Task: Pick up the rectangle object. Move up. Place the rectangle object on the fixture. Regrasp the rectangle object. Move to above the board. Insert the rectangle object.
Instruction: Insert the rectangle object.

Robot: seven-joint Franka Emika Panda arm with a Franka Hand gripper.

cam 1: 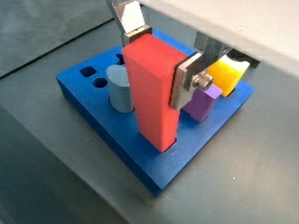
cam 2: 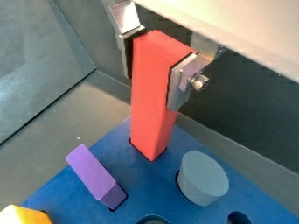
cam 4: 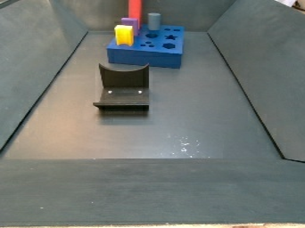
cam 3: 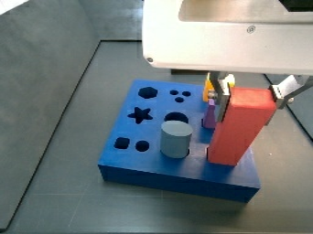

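I'm pinching the rectangle object [cam 1: 156, 92] near its top in my gripper [cam 1: 158, 54], jaws clamped on both sides. It's standing upright, bottom end sitting in the board [cam 3: 141, 155] (right beside the grey cylinder [cam 3: 175, 140]). The fixture [cam 4: 123, 87] is sitting well apart.

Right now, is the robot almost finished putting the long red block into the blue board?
Nearly. The rectangle object stands upright with its lower end in the board, so pickup, the fixture stop and the move over the board look done. In hand: the gripper is clamped on the block's upper part. Left: pushing it fully down, if it goes deeper, then letting go.
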